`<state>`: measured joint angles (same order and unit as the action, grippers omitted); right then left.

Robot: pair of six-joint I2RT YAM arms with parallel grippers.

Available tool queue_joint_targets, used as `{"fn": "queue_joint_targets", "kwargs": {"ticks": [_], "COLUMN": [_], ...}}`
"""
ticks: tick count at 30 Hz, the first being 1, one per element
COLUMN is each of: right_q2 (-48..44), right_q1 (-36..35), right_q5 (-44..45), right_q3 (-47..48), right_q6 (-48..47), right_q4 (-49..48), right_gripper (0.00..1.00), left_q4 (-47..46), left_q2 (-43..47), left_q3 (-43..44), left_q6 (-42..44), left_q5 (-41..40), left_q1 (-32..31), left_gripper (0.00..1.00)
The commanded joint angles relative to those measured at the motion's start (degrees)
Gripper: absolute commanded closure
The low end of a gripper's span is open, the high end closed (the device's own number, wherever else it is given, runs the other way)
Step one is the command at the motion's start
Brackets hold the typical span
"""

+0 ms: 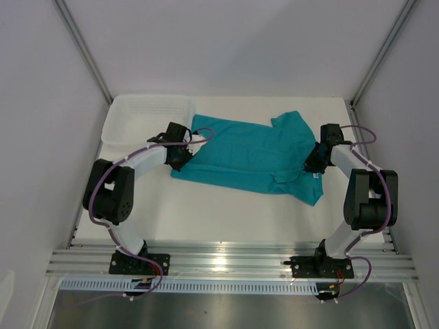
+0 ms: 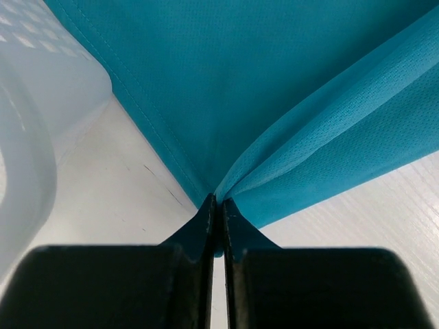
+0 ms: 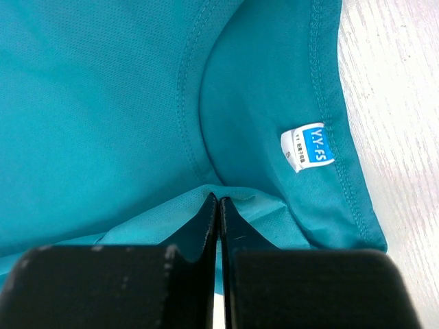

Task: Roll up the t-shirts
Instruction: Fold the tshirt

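T-shirt [image 1: 250, 154]: teal, short-sleeved, lying mostly flat on the white table [image 1: 206, 212], not yet rolled. It sits just to the right of the tray [image 1: 130, 127]. Its far-left corner is right at the tray's wall, and I cannot tell whether they touch. The white neck label [image 3: 306, 147] is at the end of the shirt farthest from the tray.

Left tool [image 2: 216, 202]: jaws together, clamped on the shirt's edge on the tray side. The cloth is drawn into a tight pleat that fans out from the tips.

Right tool [image 3: 218, 202]: jaws together, pinching a small fold of cloth near the neckline, at the end away from the tray, close beside the label.

Risks from here, as judgement:
- Both bites are thin. A quick pull could slip the slick knit out of either one.
- An uneven pull between the two tools would skew the shirt and leave a crooked roll.
- A left tool swing toward the tray could knock it or drag cloth over its wall.
- A sleeve appears folded at the far end and may bunch inside the roll.
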<state>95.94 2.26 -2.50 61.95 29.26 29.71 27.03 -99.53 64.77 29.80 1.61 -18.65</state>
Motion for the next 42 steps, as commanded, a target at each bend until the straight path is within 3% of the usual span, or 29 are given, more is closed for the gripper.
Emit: {"fn": "queue_joint_targets", "kwargs": {"ticks": [1,3,6,9,11,15,22,27,32,42], "right_q2": [1.18,1.88,3.02,3.9,4.25,4.69,-0.47,-9.97,-14.29,-12.1], "right_q1": [0.2,0.2,0.2,0.2,0.2,0.73,2.31,2.31,2.22,2.4], "right_q5": [0.04,0.22,0.31,1.44,2.41,4.52,6.8,7.16,3.48,4.87], "right_q3": [2.56,2.56,3.17,4.31,5.8,9.14,11.79,0.29,-9.21,-13.09], "right_q6": [-1.66,-1.74,-1.92,-1.92,-2.1,-2.27,-1.58,2.12,4.14,3.7], "right_q4": [-0.54,-0.62,-0.27,0.26,1.13,3.42,11.32,12.91,10.46,8.96], "right_gripper": [1.0,1.0,0.92,0.8,0.66,0.57,0.55,0.56,0.57,0.59], "left_q4": [-1.27,-1.8,-3.12,-5.22,-6.37,-7.78,-1.99,3.47,2.24,0.48], "left_q2": [-1.46,-1.81,-1.99,-1.46,-0.76,0.56,2.57,7.85,6.45,2.32], "left_q3": [2.81,2.38,2.11,2.02,2.55,3.78,6.07,-2.27,-6.06,-5.1], "left_q6": [-1.41,-1.59,-2.12,-2.91,-3.52,-4.05,-4.41,2.35,8.51,13.26], "left_q5": [-1.34,-1.34,-3.54,-5.73,-6.79,-8.64,-5.32,3.05,0.33,-0.64], "left_q1": [0.64,0.64,0.72,0.81,0.81,1.25,1.69,1.26,0.2,-2.26], "left_gripper": [0.93,0.88,0.78,0.67,0.58,0.48,0.51,0.5,0.51,0.46]}}
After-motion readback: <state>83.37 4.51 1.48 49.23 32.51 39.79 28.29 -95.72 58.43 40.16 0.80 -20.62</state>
